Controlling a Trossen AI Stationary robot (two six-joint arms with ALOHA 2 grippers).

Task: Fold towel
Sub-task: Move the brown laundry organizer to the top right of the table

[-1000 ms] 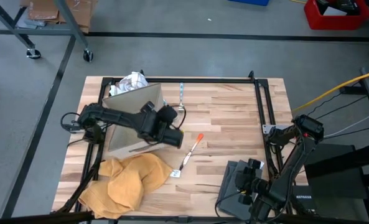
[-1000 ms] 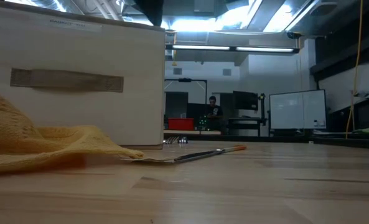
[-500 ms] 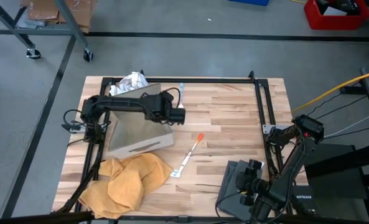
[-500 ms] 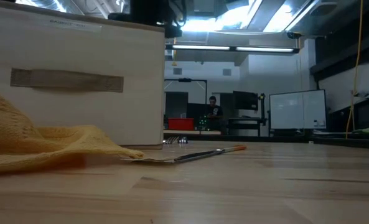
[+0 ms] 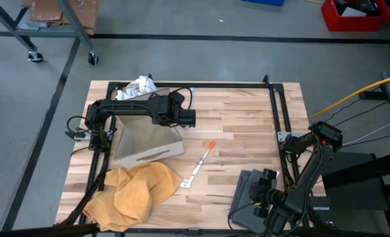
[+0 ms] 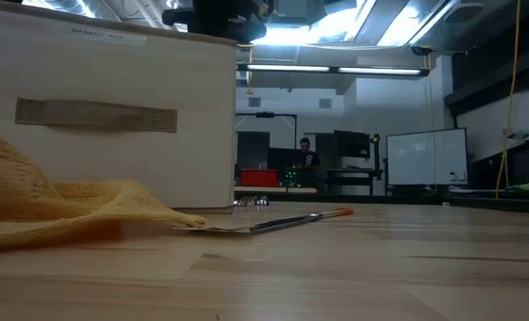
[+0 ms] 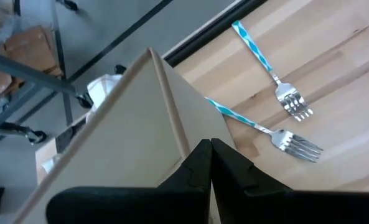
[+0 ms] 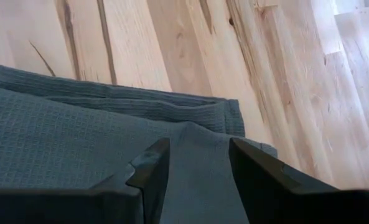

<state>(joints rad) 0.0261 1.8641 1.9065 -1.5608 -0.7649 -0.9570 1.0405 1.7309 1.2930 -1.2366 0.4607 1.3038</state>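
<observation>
Beige box [image 5: 147,135] beside our yellow towel [image 5: 132,194].
Its contents stay hidden; our left gripper [image 7: 210,163] is clenched empty, right gripper [image 8: 196,163] spread above grey towel [image 8: 78,149].

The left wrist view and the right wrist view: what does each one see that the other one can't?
Only the left wrist view shows two forks with blue-striped handles, a beige box and the shut left gripper. Only the right wrist view shows a folded grey towel and the open right gripper just over it. Both show the wooden table.
</observation>
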